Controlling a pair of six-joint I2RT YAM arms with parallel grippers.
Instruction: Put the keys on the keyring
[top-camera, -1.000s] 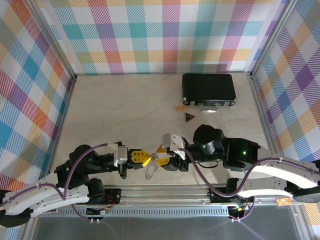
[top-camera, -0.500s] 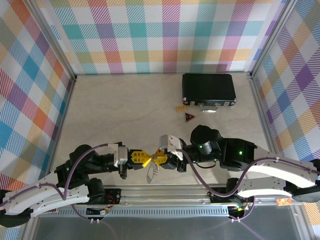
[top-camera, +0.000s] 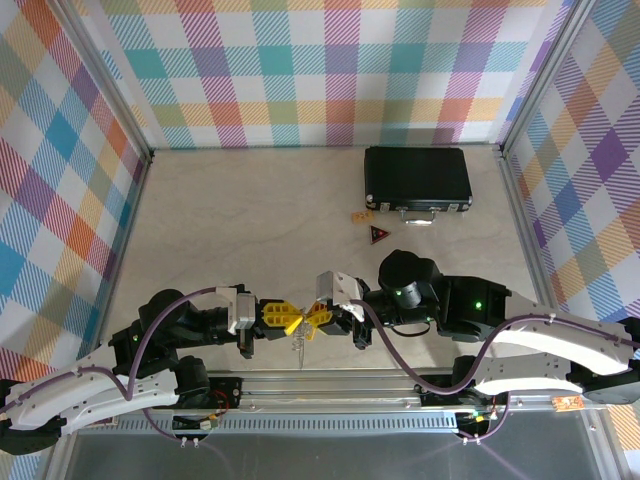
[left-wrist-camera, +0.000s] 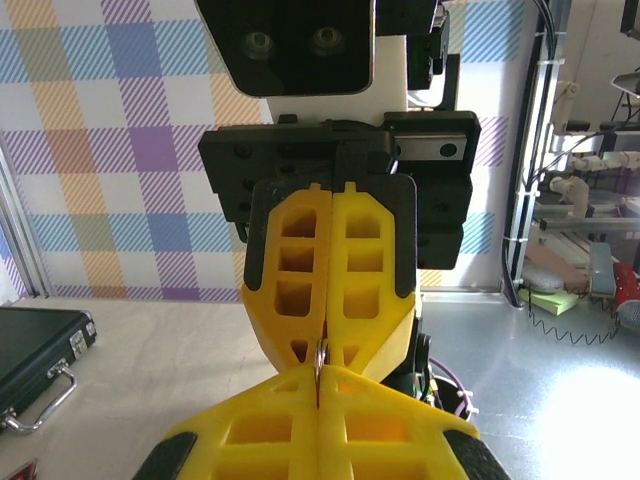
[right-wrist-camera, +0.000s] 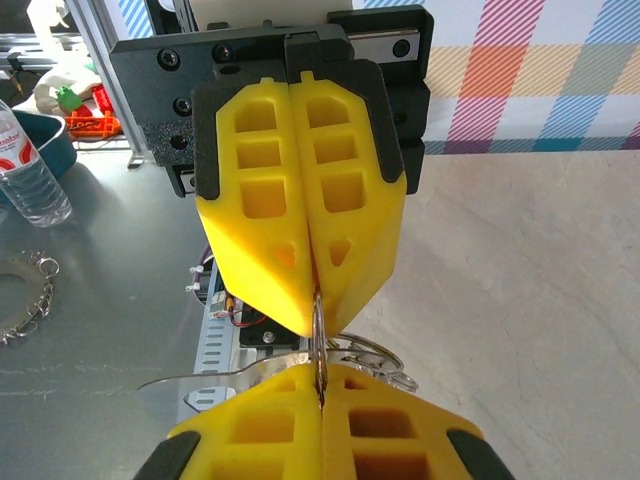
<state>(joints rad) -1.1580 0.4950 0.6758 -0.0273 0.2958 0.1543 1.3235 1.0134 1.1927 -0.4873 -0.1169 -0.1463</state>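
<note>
My left gripper (top-camera: 292, 320) and right gripper (top-camera: 318, 322) meet tip to tip near the table's front edge. Both are shut on the same thin metal edge (right-wrist-camera: 318, 340) of the keyring. In the left wrist view that edge (left-wrist-camera: 320, 355) shows as a sliver between my own fingertips (left-wrist-camera: 320, 372) and the right gripper's tips (left-wrist-camera: 322, 345). The keyring's flat gray loop (right-wrist-camera: 210, 378) sticks out to one side, with silvery prongs (right-wrist-camera: 378, 358) on the other. From above, the keyring (top-camera: 299, 350) hangs below the tips. The keys are hidden.
A black case (top-camera: 417, 178) lies at the back right. In front of it sit a small tan tag (top-camera: 360, 215) and a dark red triangular tag (top-camera: 378, 235). The metal rail (top-camera: 330, 385) runs just below the grippers. Plaid walls enclose the table.
The right gripper has shut on the keyring. The hanging loop has swung from tilted to nearly edge-on. The left gripper stayed shut.
</note>
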